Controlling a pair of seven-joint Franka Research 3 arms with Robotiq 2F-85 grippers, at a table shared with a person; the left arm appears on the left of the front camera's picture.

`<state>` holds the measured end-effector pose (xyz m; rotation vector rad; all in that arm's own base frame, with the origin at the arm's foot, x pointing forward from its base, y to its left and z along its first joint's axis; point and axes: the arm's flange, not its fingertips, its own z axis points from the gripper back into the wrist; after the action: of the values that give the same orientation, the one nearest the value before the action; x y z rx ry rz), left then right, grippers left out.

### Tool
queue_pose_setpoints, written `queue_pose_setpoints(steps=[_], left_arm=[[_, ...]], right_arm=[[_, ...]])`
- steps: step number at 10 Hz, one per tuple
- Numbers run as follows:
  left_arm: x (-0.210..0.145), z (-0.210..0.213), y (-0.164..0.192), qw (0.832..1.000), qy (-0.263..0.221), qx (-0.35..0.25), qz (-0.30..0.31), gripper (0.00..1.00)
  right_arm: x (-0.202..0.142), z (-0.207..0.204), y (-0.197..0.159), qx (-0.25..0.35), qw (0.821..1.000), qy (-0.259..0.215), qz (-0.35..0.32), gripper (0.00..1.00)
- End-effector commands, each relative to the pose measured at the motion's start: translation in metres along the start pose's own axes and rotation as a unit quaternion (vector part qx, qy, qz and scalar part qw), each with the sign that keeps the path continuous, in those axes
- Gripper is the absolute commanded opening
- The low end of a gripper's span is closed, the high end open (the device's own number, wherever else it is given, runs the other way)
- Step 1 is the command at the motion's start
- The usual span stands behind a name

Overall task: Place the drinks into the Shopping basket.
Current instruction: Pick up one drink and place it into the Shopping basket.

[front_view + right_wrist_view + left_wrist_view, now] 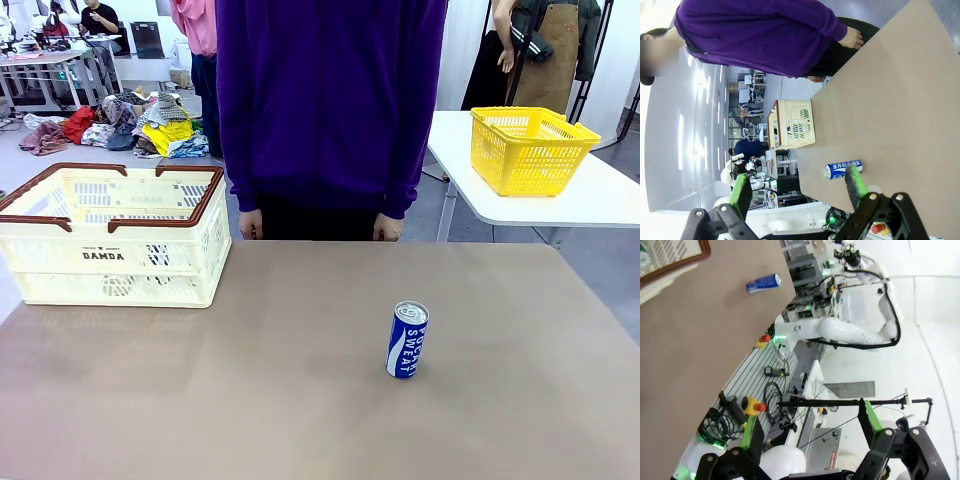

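Table: brown top, seen bare at its near edge in the front view.

Can: one blue can with white "SWEAT" lettering and a silver top, stood upright on the table at about 4 o'clock from the table's middle, well apart from the basket. It is also seen in the left wrist view at 11 o'clock, and in the right wrist view just beside one green pad in the picture, though no contact is shown.

Basket: cream slotted crate with a brown rim and handles, "DAMDA" printed on its side, placed at the table's far left, at 10 o'clock from the can. Its inside cannot be judged from these views.

Left gripper: held off the table's edge, jaws spread wide, nothing between the green pads.

Right gripper: jaws set apart, nothing clasped.

Person: in a purple top, stood at the far edge at 12 o'clock, both hands hung at the sides near the table edge.

Yellow basket: set on a white side table at 2 o'clock.
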<state>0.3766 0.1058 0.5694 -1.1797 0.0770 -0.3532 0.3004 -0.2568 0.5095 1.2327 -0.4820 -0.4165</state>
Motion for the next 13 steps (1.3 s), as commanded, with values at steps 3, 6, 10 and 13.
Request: queue_pose_setpoints(steps=[3, 6, 10, 13], left_arm=[[0.052, -0.145, -0.133, 0.974, 0.138, 0.176, -0.025, 1.0], [0.059, -0.296, -0.182, 0.963, 0.182, 0.199, -0.003, 1.0], [0.061, -0.353, -0.186, 0.965, 0.136, 0.226, 0.006, 1.0], [0.061, -0.353, -0.186, 0.965, 0.136, 0.226, 0.006, 1.0]], right_arm=[[0.001, 0.0, 0.001, 0.01, 1.0, -0.001, 0.012, 1.0], [0.001, 0.0, 0.001, 0.01, 1.0, -0.001, 0.012, 1.0], [0.001, 0.0, 0.001, 0.01, 1.0, -0.001, 0.012, 1.0], [0.001, 0.0, 0.001, 0.01, 1.0, -0.001, 0.012, 1.0]])
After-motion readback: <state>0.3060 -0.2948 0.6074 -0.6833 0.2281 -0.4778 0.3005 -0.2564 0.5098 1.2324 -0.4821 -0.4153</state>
